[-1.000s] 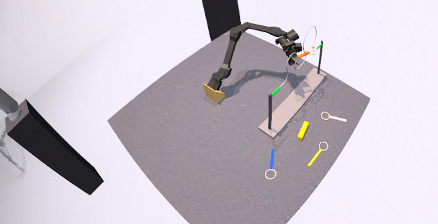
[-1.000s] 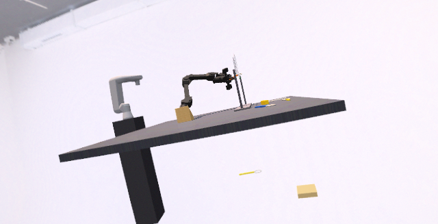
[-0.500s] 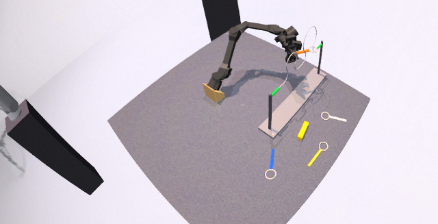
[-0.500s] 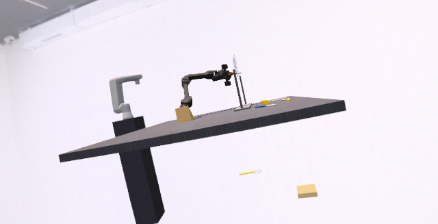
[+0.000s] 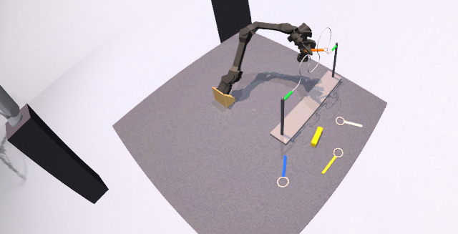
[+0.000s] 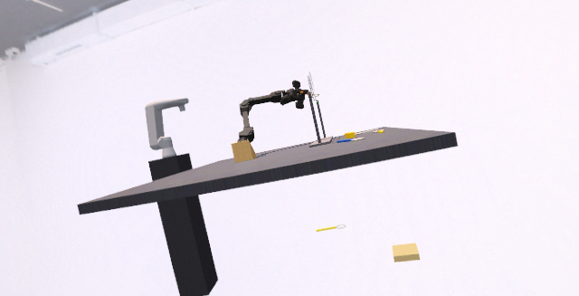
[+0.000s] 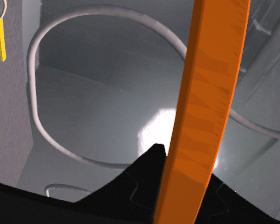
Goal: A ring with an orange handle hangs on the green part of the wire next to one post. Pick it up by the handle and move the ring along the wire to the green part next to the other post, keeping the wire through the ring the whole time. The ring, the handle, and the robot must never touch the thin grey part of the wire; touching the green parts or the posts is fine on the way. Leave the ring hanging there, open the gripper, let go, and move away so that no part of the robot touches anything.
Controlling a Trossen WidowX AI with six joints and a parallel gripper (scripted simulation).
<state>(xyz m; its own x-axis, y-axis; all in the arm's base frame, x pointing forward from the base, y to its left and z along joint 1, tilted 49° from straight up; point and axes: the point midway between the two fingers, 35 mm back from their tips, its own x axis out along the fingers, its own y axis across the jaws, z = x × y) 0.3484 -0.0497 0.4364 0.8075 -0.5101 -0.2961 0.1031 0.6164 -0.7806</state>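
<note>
My gripper (image 5: 308,51) (image 6: 306,92) is shut on the orange handle (image 5: 318,50) (image 7: 206,100), which points from the fingers toward the far post (image 5: 334,64). The pale ring at its end is in the top view beside the green part (image 5: 334,48) at that post, on its wire side. The ring seems to be around the wire, but it is too small to tell whether they touch. The thin grey wire (image 7: 32,80) curves in loops close to the gripper. The other green part (image 5: 288,95) is at the near post (image 5: 282,116). The ring is out of the wrist view.
Both posts stand on a pale base plate (image 5: 297,117). On the table beyond it lie a yellow block (image 5: 317,137) (image 6: 349,135), a blue handle (image 5: 284,166), a yellow handle (image 5: 329,164) and a white handle (image 5: 353,124), each with a ring. Black pillars (image 5: 230,10) (image 5: 54,155) stand outside the table.
</note>
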